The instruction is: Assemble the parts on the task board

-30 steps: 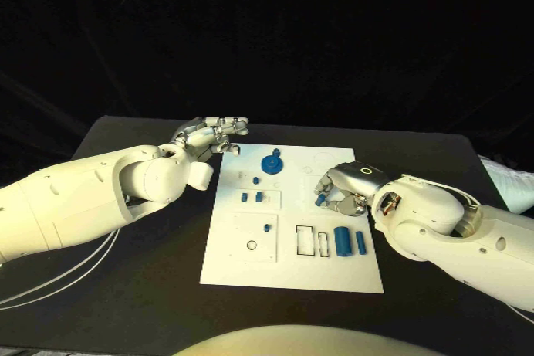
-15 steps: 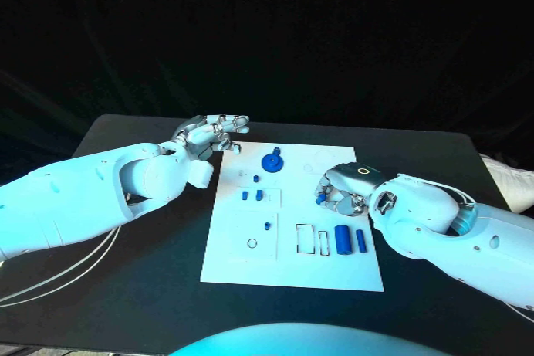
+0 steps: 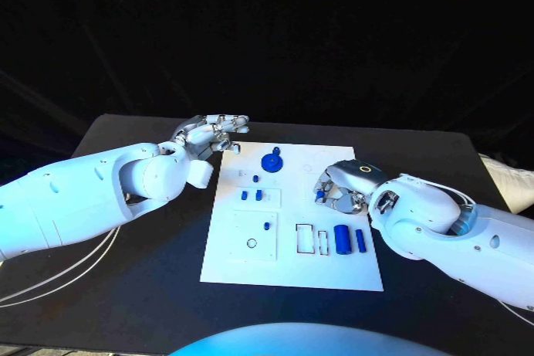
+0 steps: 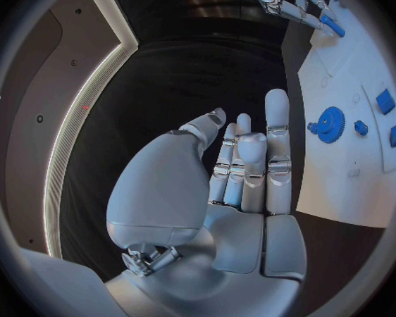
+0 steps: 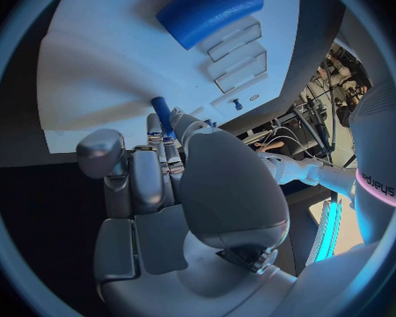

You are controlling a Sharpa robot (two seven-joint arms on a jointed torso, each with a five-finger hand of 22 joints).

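A small blue peg (image 3: 320, 192), pinched in the right hand (image 3: 343, 189) over the task board (image 3: 292, 272), has only just been gripped, while the left hand (image 3: 211, 133) has stayed empty, fingers loosely extended, beside the board's far corner.

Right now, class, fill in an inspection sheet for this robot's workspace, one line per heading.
Surface: black table, white task board in its middle.
Job's things: blue toothed gear, large blue cylinder, small blue pegs on the board.
Clutter: nothing seen.
Hands: left hand holds nothing, beside the board's far corner; right hand pinches a small blue pin over the board.
Cables: white cables under the left arm.
Surroundings: dark backdrop.
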